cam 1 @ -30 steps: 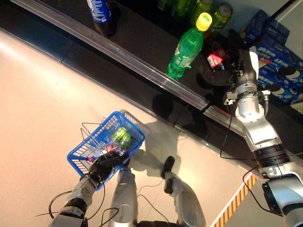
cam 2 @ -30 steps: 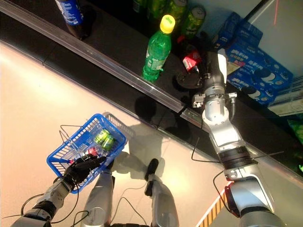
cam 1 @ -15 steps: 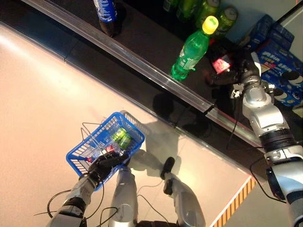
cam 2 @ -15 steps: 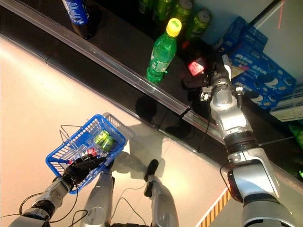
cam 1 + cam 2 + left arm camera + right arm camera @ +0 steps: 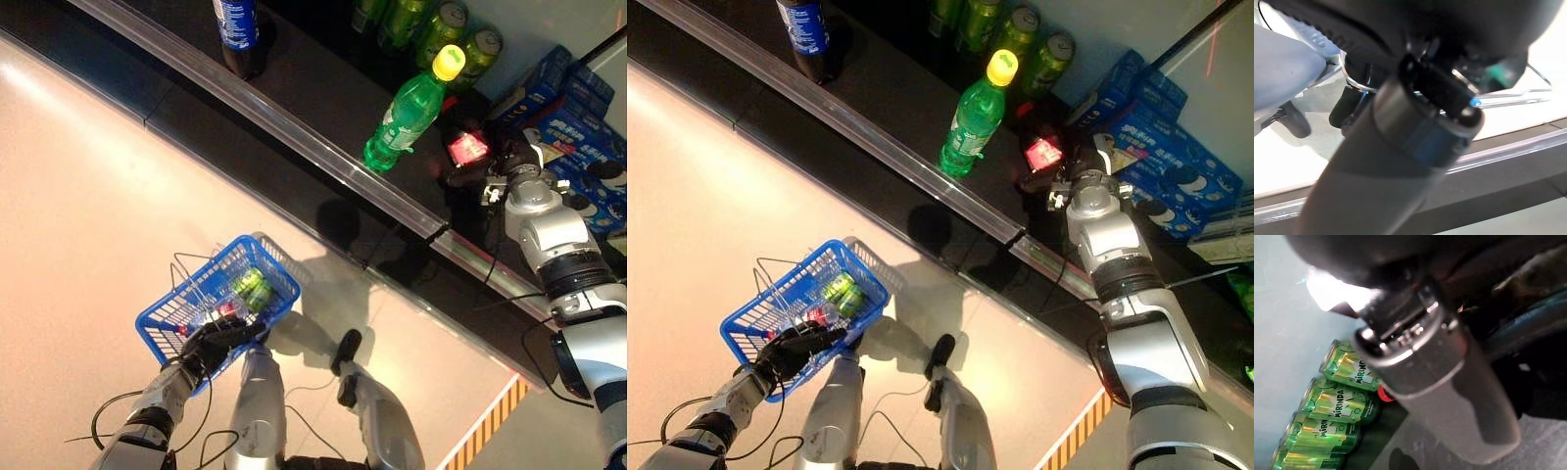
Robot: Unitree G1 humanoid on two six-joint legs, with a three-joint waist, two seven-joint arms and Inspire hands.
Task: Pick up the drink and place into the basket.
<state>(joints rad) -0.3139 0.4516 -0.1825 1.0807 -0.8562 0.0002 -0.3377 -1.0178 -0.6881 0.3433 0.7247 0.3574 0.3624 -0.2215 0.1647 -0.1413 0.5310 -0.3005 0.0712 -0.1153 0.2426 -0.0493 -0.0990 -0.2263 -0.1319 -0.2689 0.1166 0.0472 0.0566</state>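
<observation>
A red drink (image 5: 468,147) sits by my right hand (image 5: 493,174) on the dark shelf, just right of a green bottle with a yellow cap (image 5: 404,113). The hand's dark fingers are open by the drink; it also shows in the right eye view (image 5: 1043,152). My left hand (image 5: 211,343) is shut on the thin wire handles of the blue basket (image 5: 162,313), which hangs low at the left above the pale floor. Green cans (image 5: 253,286) and a small red item lie inside the basket. The left wrist view shows the hand (image 5: 1400,122) and a wire handle (image 5: 1528,93).
A metal rail (image 5: 294,137) edges the shelf front. On the shelf stand a dark bottle with a blue label (image 5: 235,29), green cans (image 5: 446,24), also in the right wrist view (image 5: 1337,401), and blue boxes (image 5: 578,88). Yellow-black striped tape (image 5: 490,431) marks the floor at lower right.
The camera has shifted. My right forearm has swung from pointing up the shelf to lying lower at the right, and the hand has come down by the red drink, still open. The basket hangs as before.
</observation>
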